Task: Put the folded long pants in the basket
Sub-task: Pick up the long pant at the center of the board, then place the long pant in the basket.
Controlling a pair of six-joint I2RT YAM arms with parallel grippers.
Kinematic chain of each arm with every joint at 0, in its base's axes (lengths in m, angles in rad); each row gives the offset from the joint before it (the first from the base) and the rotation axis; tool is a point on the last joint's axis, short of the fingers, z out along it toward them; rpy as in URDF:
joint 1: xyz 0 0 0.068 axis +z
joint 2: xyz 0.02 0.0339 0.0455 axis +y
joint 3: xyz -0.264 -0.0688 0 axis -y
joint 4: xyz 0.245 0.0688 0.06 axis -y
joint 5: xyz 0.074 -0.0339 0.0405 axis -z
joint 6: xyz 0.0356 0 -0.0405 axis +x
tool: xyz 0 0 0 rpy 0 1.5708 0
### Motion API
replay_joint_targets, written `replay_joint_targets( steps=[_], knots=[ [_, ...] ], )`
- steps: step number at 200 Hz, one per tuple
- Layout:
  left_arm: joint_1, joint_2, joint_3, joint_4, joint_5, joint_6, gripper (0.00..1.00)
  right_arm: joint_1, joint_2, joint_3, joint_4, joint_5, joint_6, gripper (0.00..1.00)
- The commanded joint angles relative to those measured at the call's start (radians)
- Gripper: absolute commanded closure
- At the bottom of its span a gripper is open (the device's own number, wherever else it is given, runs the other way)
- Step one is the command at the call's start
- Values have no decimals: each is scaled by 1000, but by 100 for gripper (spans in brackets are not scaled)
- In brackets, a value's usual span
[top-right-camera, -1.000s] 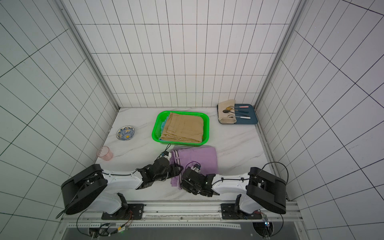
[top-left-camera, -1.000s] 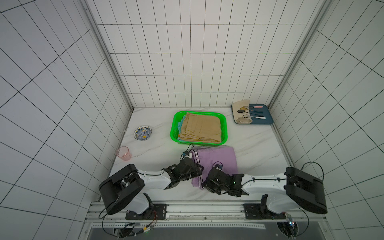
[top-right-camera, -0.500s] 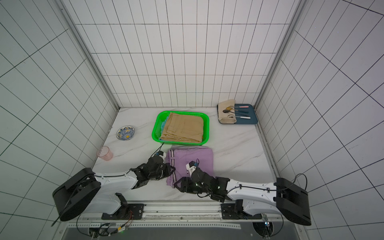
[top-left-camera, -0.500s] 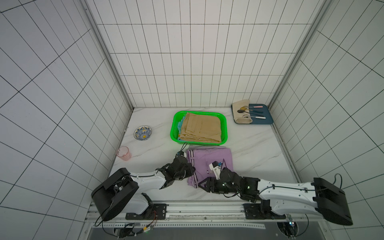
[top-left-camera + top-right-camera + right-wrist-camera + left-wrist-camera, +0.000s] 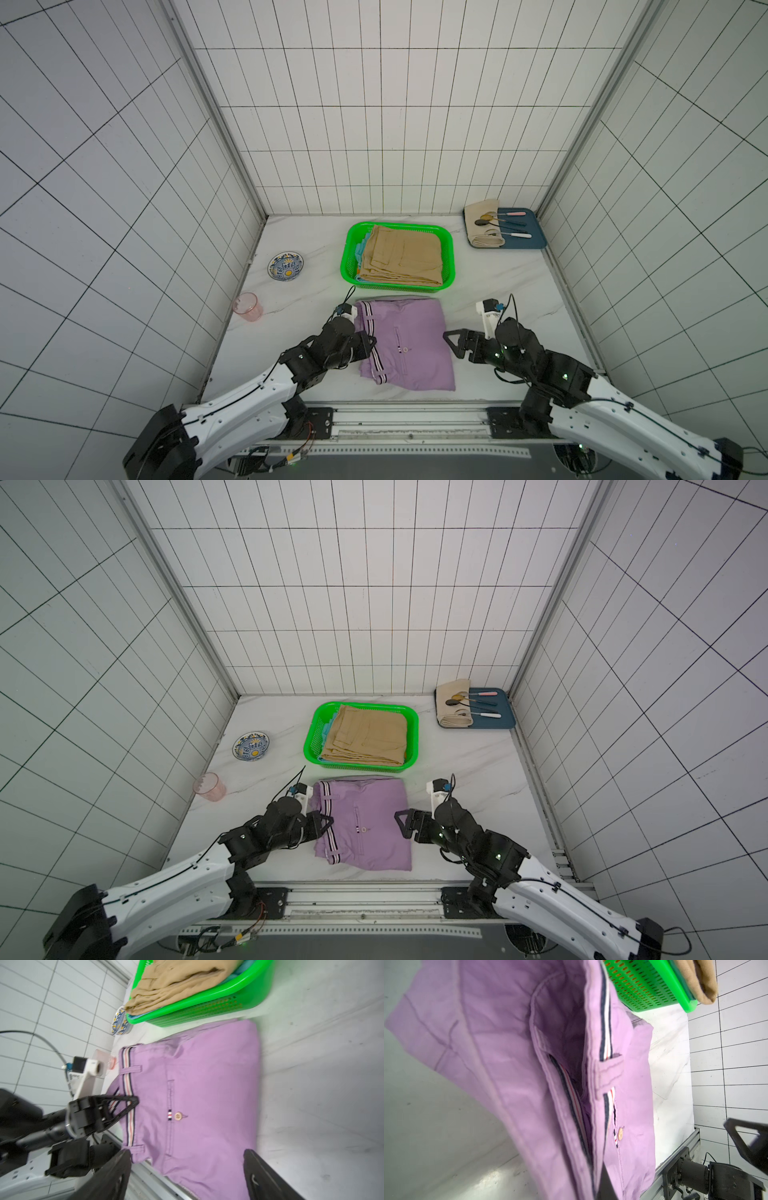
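Observation:
The lilac folded long pants (image 5: 409,345) (image 5: 365,820) lie on the table just in front of the green basket (image 5: 451,253) (image 5: 309,737). My left gripper (image 5: 371,338) (image 5: 327,820) (image 5: 133,1101) is shut on their striped waistband (image 5: 127,1084) at the left edge, and lilac cloth (image 5: 508,1043) fills the left wrist view. My right gripper (image 5: 451,343) (image 5: 401,823) (image 5: 187,1153) stands open at the pants' right edge with nothing between its fingers. Khaki folded pants (image 5: 401,257) (image 5: 176,982) lie on top in the basket, with a light blue pair's edge (image 5: 360,249) showing under them.
A dark blue tray (image 5: 534,241) with a cream cloth roll (image 5: 478,224) and cutlery sits at the back right. A patterned bowl (image 5: 285,266) and a pink cup (image 5: 248,306) stand at the left. A metal rail (image 5: 407,409) runs along the table's front edge.
My right gripper has opened and swung from over the pants' near edge out to their right side. The left gripper has closed on the waistband.

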State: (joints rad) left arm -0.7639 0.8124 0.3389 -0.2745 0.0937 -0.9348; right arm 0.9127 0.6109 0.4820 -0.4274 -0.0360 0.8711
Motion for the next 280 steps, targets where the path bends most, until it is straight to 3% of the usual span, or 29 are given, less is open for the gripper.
replay_joint_targets(
  steps=[1,25,55,139,155,173,180,187,213,252,280],
  knots=[
    [13,-55,-17,-43,-40,33,100,-126,88,-74,32,-175,-85,13],
    [32,-88,-24,-62,-31,43,100,-205,244,-128,226,-329,-93,14],
    [51,-90,-21,-72,-15,51,100,-215,422,-121,374,-396,-99,18],
    [129,-34,-17,-60,68,76,100,-215,755,-82,590,-438,-84,26],
    [140,-23,-20,-49,82,79,100,-212,828,-69,634,-453,-77,39],
    [153,-11,-14,-54,102,88,100,-210,877,-51,659,-463,-73,72],
    [157,-8,-6,-64,108,91,100,-210,892,-40,658,-470,-74,90],
    [161,-6,2,-74,113,95,100,-209,900,-29,647,-474,-74,100],
    [167,-7,41,-129,128,105,100,-184,839,-12,584,-439,-83,100],
    [167,-69,114,-227,144,107,100,-69,588,70,289,-260,-134,100],
    [167,-130,216,-322,165,127,100,-30,440,171,99,-222,-164,100]
  ],
)
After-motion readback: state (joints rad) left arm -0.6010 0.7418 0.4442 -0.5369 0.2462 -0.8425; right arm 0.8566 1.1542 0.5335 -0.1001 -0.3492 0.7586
